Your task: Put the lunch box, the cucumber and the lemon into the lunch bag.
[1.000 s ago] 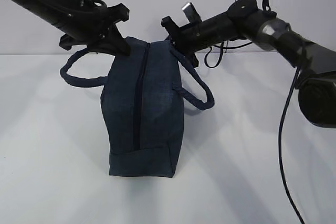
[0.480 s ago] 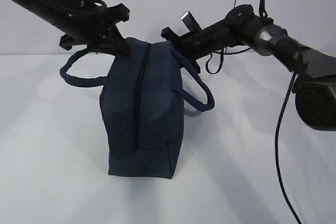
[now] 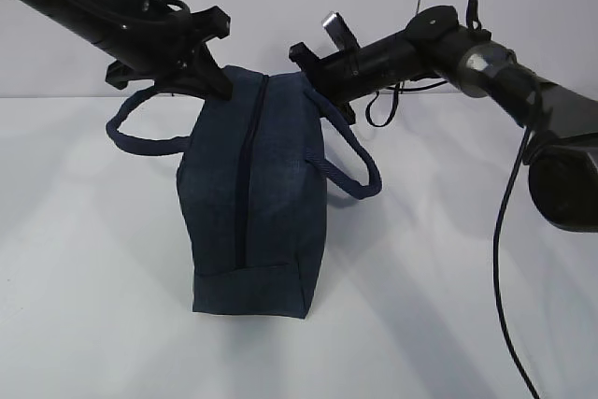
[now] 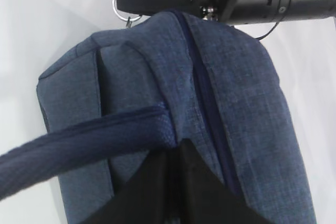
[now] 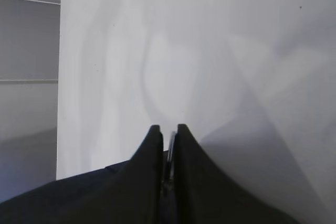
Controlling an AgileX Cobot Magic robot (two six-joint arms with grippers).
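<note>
So the left tool [image 3: 210, 77] is reaching in from the upper left, pressed together on the lunch bag [image 3: 257, 198] fabric right at the top far corner, next to where the left loop handle [image 3: 140, 128] attaches. In the left wrist view those dark fingers [image 4: 173, 187] are closed tight with the cloth wedged between them. The bag itself sits upright in the middle of the white desk [image 3: 93, 277], end panel toward the camera, and its zipper [image 3: 248, 175] runs down the front, closed as far as I can see. The other handle [image 3: 350, 161] droops off the right side. The right tool [image 3: 313, 72] comes in from the right at the bag's far top edge, and the right wrist view shows it pinching the metal ring pull [image 5: 169, 156]; you can also spot the ring [image 4: 122, 14] in the left wrist view.
</note>
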